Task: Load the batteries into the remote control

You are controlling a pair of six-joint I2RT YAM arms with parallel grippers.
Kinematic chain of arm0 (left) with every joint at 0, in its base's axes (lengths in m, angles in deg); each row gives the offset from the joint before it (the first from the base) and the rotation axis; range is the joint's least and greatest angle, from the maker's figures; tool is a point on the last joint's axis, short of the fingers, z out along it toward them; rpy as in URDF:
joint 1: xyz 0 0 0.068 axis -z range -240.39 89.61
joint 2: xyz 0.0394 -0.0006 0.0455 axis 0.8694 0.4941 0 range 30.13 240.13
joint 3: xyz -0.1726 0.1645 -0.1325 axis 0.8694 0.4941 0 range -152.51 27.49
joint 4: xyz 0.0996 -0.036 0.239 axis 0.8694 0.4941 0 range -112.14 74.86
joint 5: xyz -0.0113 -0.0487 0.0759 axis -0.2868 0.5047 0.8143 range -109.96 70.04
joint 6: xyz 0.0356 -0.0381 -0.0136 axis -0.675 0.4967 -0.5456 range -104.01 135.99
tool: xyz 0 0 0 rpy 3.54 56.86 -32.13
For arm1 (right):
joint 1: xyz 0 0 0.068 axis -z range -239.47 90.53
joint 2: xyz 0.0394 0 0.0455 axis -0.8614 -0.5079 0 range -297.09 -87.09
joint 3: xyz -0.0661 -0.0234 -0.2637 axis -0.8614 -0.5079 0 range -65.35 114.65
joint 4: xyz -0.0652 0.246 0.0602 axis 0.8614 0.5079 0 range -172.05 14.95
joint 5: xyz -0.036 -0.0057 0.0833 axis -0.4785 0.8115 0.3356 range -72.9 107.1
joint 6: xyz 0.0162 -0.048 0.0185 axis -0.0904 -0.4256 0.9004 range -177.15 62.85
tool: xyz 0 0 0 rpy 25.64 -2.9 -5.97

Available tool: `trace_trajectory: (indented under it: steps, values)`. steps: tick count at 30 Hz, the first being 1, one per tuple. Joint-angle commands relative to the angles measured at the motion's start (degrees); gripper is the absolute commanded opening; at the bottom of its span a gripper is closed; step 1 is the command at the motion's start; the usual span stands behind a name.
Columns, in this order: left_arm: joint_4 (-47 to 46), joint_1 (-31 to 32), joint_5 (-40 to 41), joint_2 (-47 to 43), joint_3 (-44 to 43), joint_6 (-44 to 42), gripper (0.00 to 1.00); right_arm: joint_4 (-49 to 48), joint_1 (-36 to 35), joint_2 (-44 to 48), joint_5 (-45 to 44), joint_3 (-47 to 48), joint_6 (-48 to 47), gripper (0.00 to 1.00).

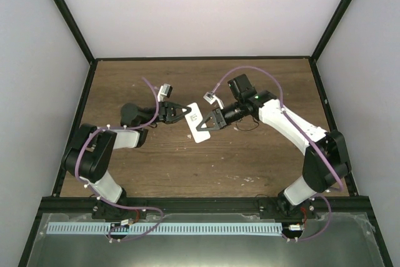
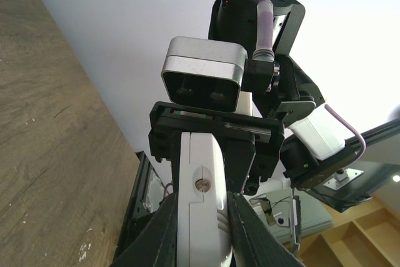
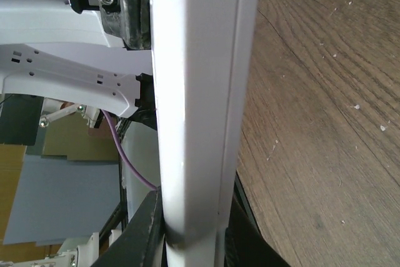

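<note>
The white remote control point(image 1: 200, 123) hangs in the air over the middle of the table, gripped from both sides. My left gripper point(image 1: 186, 113) is shut on its left end; in the left wrist view the black fingers point(image 2: 247, 229) press both faces of the remote control point(image 2: 200, 204), whose end shows a small screw. My right gripper point(image 1: 210, 120) is shut on the other end. In the right wrist view the remote control point(image 3: 197, 92) runs edge-on up the frame, with that gripper point(image 3: 194, 242) clamped at its lower end. The batteries are out of view.
The brown wooden table point(image 1: 250, 167) is boxed in by a black frame point(image 1: 325, 35) and white walls. A white slotted rail point(image 1: 187, 228) runs along the near edge between the arm bases. Small white flecks point(image 3: 357, 107) dot the wood.
</note>
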Motion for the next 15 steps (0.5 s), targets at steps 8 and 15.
trace_trajectory:
  steps: [8, 15]
  values:
    - [6.0, -1.8, 2.8, -0.6, 0.6, -5.7, 0.73, -0.8, -0.5, 0.5, -4.9, 2.1, -2.3, 0.01]
    - [25.1, -7.4, 8.1, -5.9, 4.5, -19.4, 0.83, 1.2, 0.0, -0.1, -19.2, 0.2, -0.8, 0.01]
